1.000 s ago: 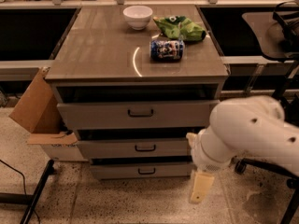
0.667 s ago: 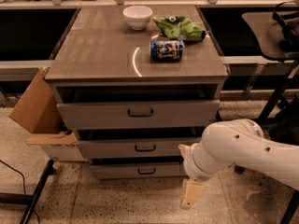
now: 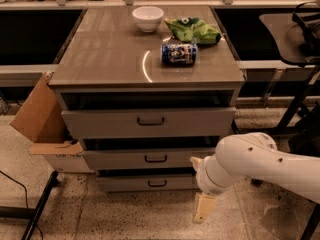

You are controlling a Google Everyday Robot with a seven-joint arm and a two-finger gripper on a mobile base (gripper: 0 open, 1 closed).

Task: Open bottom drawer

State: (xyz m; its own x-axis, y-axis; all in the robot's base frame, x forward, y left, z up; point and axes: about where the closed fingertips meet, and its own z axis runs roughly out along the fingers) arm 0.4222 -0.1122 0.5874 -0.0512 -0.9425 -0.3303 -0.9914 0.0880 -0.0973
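The grey cabinet has three drawer fronts. The bottom drawer (image 3: 150,182) is the shortest and narrowest, just above the floor, with a small dark bar handle (image 3: 157,183). It sits about flush under the middle drawer (image 3: 150,158). My white arm comes in from the right, and its gripper (image 3: 204,208) hangs low at the drawer's right end, pointing down at the floor, to the right of the handle.
The top drawer (image 3: 149,121) is the tallest. On the cabinet top stand a white bowl (image 3: 148,18), a green chip bag (image 3: 193,30) and a blue can lying on its side (image 3: 179,54). A cardboard box (image 3: 44,129) leans at the left. A dark chair frame (image 3: 295,99) stands at the right.
My arm and gripper have shifted left, toward the cabinet's lower right corner. The drawers have not moved.
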